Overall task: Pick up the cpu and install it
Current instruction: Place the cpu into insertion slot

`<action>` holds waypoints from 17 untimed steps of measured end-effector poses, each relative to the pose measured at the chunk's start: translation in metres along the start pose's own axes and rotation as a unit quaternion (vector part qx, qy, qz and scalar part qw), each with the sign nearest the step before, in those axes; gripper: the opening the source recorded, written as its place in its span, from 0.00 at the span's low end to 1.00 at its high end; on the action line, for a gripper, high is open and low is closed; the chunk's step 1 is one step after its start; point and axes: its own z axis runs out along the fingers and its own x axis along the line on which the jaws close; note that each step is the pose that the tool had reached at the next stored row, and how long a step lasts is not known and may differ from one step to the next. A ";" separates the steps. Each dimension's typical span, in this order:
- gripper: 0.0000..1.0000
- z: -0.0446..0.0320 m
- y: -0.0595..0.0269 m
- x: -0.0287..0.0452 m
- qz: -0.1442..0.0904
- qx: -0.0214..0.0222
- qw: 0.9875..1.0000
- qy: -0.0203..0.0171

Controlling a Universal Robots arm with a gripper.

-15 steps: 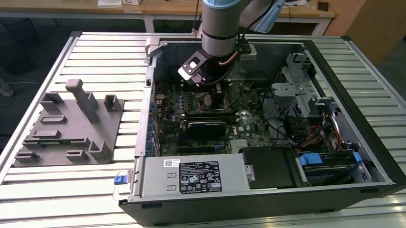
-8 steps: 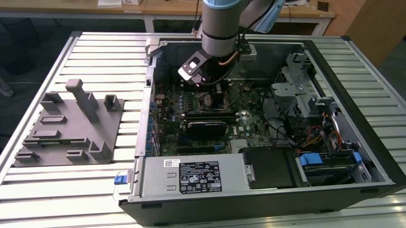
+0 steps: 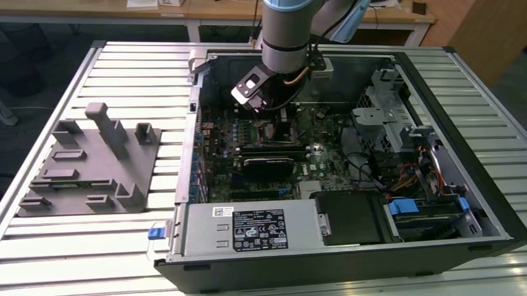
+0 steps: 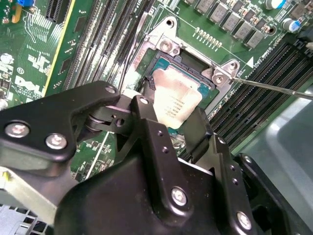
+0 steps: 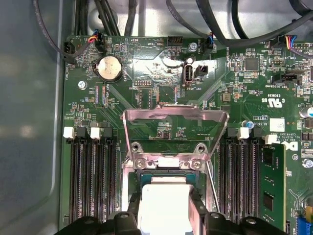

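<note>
Over the open socket (image 4: pixel 166 61) at the motherboard's (image 5: pixel 146 98) middle, the gripper (image 4: pixel 172 120) is pinching the cpu (image 4: pixel 178 98) by two opposite edges; whether it is seated cannot be told. The hinged load plate (image 5: pixel 176 117) is standing raised. Judged light, stiff, slippery-topped and fragile underneath: gripping the edges only, kept level, is advisable.

One high camera, two wrist cameras.
The exterior view looks steeply down on the table (image 3: pixel 123 246) and open computer case (image 3: pixel 329 268); both wrist views look closely past the end effector (image 5: pixel 165 210), sharing the cpu (image 5: pixel 164 198) and socket (image 5: pixel 164 162).
</note>
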 end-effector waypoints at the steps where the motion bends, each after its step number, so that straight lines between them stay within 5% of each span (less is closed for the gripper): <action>1: 0.49 0.0000 0.0000 0.0000 0.000 0.000 1.000 0.000; 6: 0.49 -0.0023 0.0001 0.0000 0.000 0.000 1.000 -0.004; 17: 0.49 -0.0036 0.0001 0.0000 0.000 0.000 1.000 -0.004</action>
